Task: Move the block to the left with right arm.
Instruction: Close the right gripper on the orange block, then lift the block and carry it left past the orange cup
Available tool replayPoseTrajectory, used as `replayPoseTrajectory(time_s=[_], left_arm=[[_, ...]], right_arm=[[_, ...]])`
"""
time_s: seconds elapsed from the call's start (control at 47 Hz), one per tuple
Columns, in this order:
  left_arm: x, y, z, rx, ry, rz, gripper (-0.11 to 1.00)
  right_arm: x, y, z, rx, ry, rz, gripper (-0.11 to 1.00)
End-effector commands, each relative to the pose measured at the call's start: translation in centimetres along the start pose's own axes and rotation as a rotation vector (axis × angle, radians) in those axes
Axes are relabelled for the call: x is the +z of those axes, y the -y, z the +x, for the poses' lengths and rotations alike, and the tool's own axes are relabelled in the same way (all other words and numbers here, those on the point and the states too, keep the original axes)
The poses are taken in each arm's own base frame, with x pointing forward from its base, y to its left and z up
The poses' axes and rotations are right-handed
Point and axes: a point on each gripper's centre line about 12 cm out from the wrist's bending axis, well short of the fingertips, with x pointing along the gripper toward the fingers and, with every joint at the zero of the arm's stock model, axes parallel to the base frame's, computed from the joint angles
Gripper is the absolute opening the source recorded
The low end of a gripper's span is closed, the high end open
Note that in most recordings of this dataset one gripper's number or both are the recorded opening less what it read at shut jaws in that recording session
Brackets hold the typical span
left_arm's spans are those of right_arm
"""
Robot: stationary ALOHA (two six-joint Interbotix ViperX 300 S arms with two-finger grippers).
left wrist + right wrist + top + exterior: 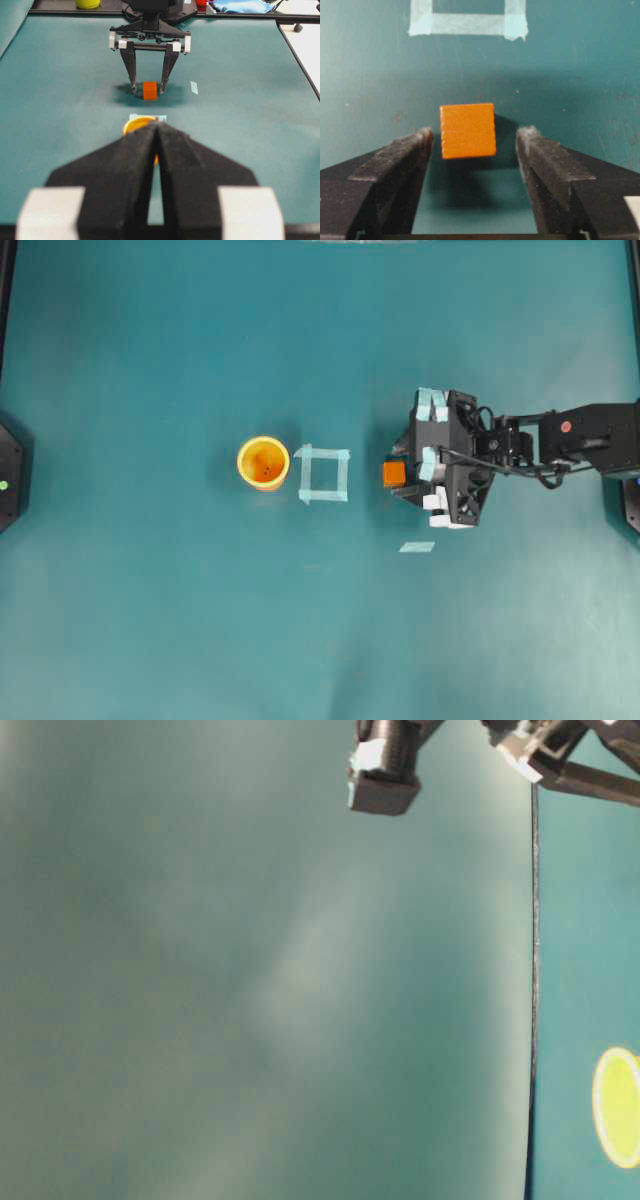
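Overhead, wrist and table-level views of a teal counter [150,620]. The block [394,473], a small solid orange cube, sits on the counter right of centre, just to the right of the tape square [325,474]; a yellow cup [263,462] stands just beyond that square, further toward the left edge, and a loose tape strip [417,547] lies nearer the front edge.

Handling, judged from appearance: the cube looks rigid, light and not fragile, with flat, faintly ribbed faces that should give the pads fair purchase. Its two opposite side faces, which already face the fingers, are the natural place to take hold, low enough that it cannot tip out.

Pose of the right gripper [474,145]: the right arm [590,435] reaches in from the right edge with the wrist pitched down toward the counter. Its fingers [402,160] stand released, spread wide, one on each side of the block, with a clear gap on both sides; nothing is grasped yet. The block lies toward the fingertips, not deep in the opening.

The left gripper [156,145] is held well back near the left edge, its fingers clenched together on nothing, pointing toward the cup and block.
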Motion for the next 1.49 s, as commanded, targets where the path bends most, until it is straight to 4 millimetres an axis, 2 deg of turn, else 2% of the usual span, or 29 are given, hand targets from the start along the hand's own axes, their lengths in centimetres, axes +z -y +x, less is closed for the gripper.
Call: replayPoseTrajectory(time_s=[0.0,0.085,0.192,0.255,0.426,0.532,0.681,0.809,1.0,1.341,1.468], left_arm=[[0.8,0.0,-0.2,0.004,0.012,0.000,0.00],[0.8,0.0,-0.2,0.004,0.009,0.001,0.00],[0.9,0.0,-0.2,0.004,0.011,-0.002,0.00],[0.9,0.0,-0.3,0.004,0.014,-0.002,0.00],[1.0,0.0,-0.4,0.004,0.014,-0.002,0.00],[1.0,0.0,-0.4,0.004,0.012,0.000,0.00],[1.0,0.0,-0.4,0.004,0.011,0.000,0.00],[1.0,0.0,-0.4,0.005,0.012,0.002,0.00],[1.1,-0.1,-0.5,0.008,0.012,0.008,0.00],[1.2,-0.1,-0.5,0.006,0.014,0.007,0.00],[1.2,0.0,-0.5,0.005,0.014,0.005,0.00]], right_arm=[[1.3,0.1,0.0,-0.003,0.037,0.002,0.64],[1.7,0.2,0.0,-0.004,0.046,0.005,0.56],[2.5,0.1,-0.6,-0.003,0.029,0.017,0.40],[3.6,0.1,-1.4,-0.002,0.002,0.018,0.39],[9.0,0.2,-5.8,-0.004,-0.029,0.009,0.39],[13.1,0.3,-8.5,-0.006,0.020,0.008,0.39],[17.1,0.4,-9.6,-0.015,0.126,-0.010,0.39],[19.4,0.5,-8.8,-0.024,0.198,-0.034,0.39],[23.5,1.2,-6.2,-0.047,0.266,-0.059,0.39],[29.2,1.6,0.4,-0.056,0.319,-0.063,0.39],[30.7,1.3,2.1,-0.048,0.347,-0.054,0.39]])
